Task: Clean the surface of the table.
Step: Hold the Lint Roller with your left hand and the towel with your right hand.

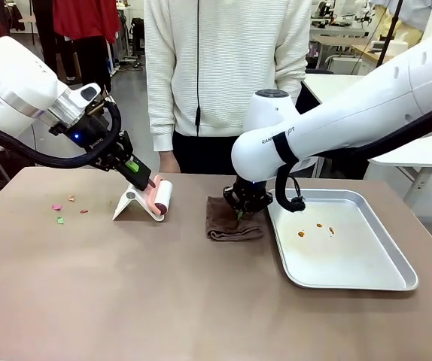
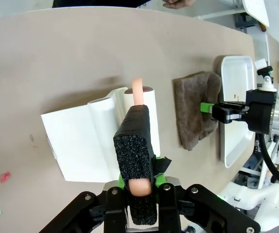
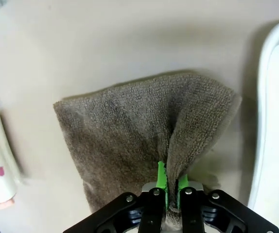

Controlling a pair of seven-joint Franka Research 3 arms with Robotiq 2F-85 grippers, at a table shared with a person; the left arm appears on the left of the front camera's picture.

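The brownish table (image 1: pixel 126 301) carries small pink and green scraps (image 1: pixel 59 210) at its left. My left gripper (image 1: pixel 136 175) is shut on the black foam grip of a lint roller's pink handle (image 2: pixel 135 160). The white roll (image 1: pixel 162 197) rests against a white stand (image 1: pixel 131 203). In the left wrist view the roll (image 2: pixel 145 99) lies beside the white stand (image 2: pixel 78 143). My right gripper (image 1: pixel 242 204) is shut on a pinched fold of a brown towel (image 1: pixel 235 224) lying on the table. The right wrist view shows the fold rising between the green pads (image 3: pixel 162 175) of that gripper (image 3: pixel 171 189), with the towel (image 3: pixel 125 131) spread beyond.
A silver metal tray (image 1: pixel 385 280) with a few orange crumbs (image 1: pixel 317 228) sits right of the towel; its rim (image 3: pixel 265 121) lies close to my right gripper. A person in a white sweater (image 1: pixel 223 68) stands at the far edge. Scraps (image 2: pixel 4 176) lie near the stand.
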